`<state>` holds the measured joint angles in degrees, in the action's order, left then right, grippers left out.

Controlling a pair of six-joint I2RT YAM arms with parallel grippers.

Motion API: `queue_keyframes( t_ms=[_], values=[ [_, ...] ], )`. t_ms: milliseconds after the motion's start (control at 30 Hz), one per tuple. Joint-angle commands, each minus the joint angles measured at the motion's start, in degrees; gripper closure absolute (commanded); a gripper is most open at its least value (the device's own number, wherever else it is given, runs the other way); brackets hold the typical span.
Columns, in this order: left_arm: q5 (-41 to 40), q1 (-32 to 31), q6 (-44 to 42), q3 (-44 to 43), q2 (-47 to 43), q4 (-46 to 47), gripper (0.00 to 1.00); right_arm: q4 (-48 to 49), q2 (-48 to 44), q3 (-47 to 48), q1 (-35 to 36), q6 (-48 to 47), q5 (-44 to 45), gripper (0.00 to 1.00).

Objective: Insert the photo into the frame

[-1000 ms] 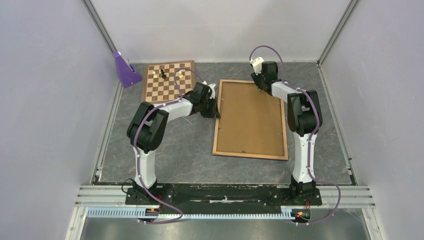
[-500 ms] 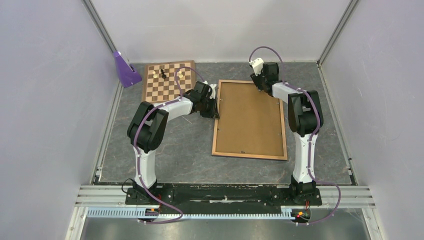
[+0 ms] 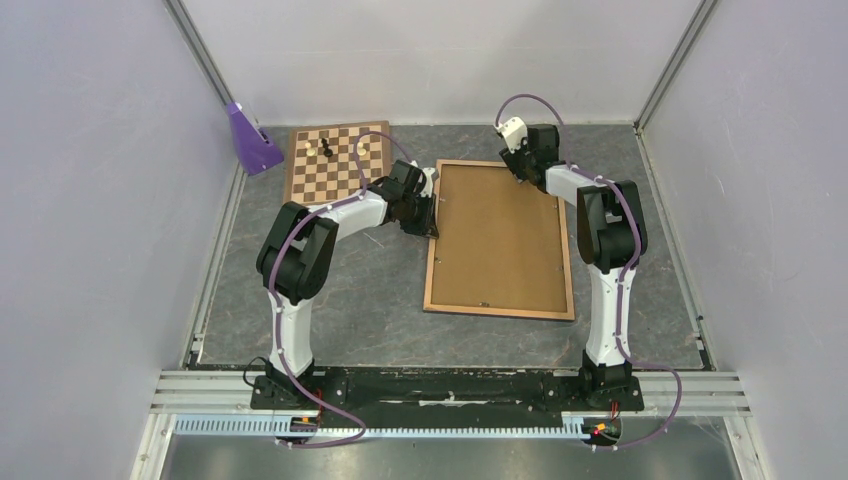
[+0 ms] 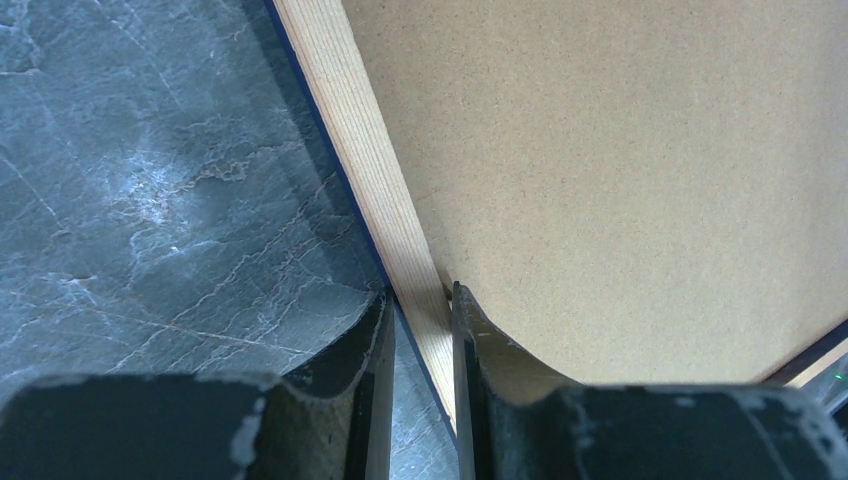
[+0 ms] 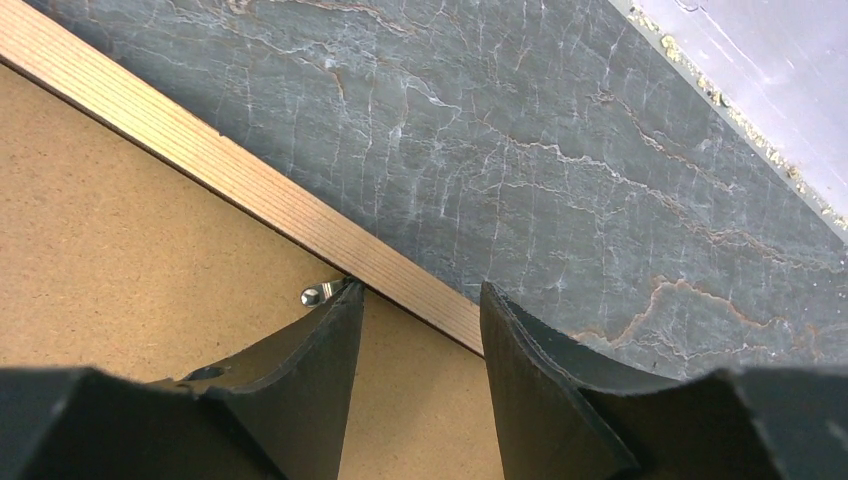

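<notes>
One frame (image 3: 499, 311) lies flat on the table (image 3: 370, 290), wood back up, with one brown board (image 3: 500, 240) filling its opening. Two arms reach to it.

The left gripper (image 4: 420, 300) stands over the frame's left rail, nearer the far corner. One finger is down on the table side and the other on the board side. The two fingers stand close together and are clamped on the wooden rail.

The right gripper (image 5: 420, 295) stands over the frame's far rail, right of its middle. Its inner finger is on the board side, its tip beside one small metal tab (image 5: 310, 295). Its outer finger is over the table beyond the rail. The fingers stand partly apart with the rail crossing the gap at a slant. I cannot tell whether they press on it.

Left of the frame's far corner lies one chessboard (image 3: 335, 165) carrying three pieces, two pale and one dark. One purple wedge (image 3: 250, 140) stands beyond the chessboard's left edge, well apart from the frame.
</notes>
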<state>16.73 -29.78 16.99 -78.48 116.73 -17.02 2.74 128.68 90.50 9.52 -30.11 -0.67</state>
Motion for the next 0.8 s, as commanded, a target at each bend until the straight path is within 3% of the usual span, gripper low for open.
queue_keyframes(
  t_ms=[0, 267, 767],
  values=[
    [1.29, -1.33, -5.39, -1.29, 1.99, 0.19, 0.98, -1.77, -0.6, 0.12, 2.08, -0.55, -8.62, 0.49],
    [0.45, -1.33, -4.8, -1.41, 1.74, 0.03, 0.98, -6.29, -2.78, 0.67, 1.82, -0.2, -1.58, 0.48],
    [-0.02, -1.29, -5.62, -4.22, 1.52, -2.06, 0.98, -9.7, -16.09, -7.94, -2.09, 2.88, 4.23, 0.43]
  ],
)
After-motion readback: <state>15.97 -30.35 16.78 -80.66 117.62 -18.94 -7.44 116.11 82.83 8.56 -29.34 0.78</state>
